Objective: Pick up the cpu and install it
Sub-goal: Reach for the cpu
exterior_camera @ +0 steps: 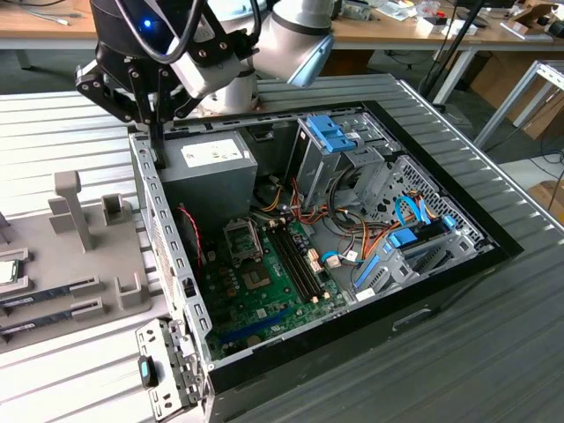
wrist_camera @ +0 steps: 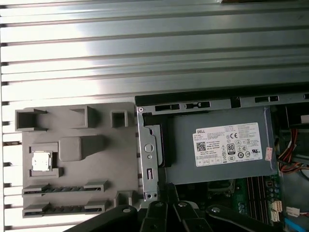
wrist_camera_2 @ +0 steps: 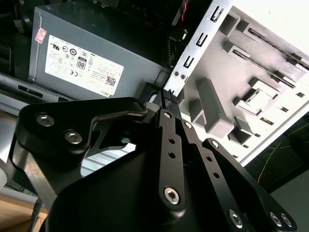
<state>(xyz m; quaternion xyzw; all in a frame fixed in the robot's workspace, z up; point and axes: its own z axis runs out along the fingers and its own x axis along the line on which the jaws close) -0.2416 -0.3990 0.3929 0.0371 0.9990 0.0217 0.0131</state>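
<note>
Ribbed metal tabletop (wrist_camera: pixel 145 48) carries an open computer case (exterior_camera: pixel 167 256) and, just beside it, a grey parts tray (wrist_camera: pixel 79 147). The cpu (wrist_camera: pixel 41 161) lies flat in a square recess of that tray, above two memory sticks (wrist_camera: pixel 63 189); in the exterior view it is cut off at the picture's edge. The gripper (wrist_camera_2: pixel 168 94) hangs over the case wall near the power-supply box (wrist_camera_2: pixel 96 63), well apart from the cpu, its black fingers closed tip to tip on nothing (their tips are partly hidden in the first wrist view). On the green motherboard (exterior_camera: pixel 264 291) the socket's inside is hard to make out.
</note>
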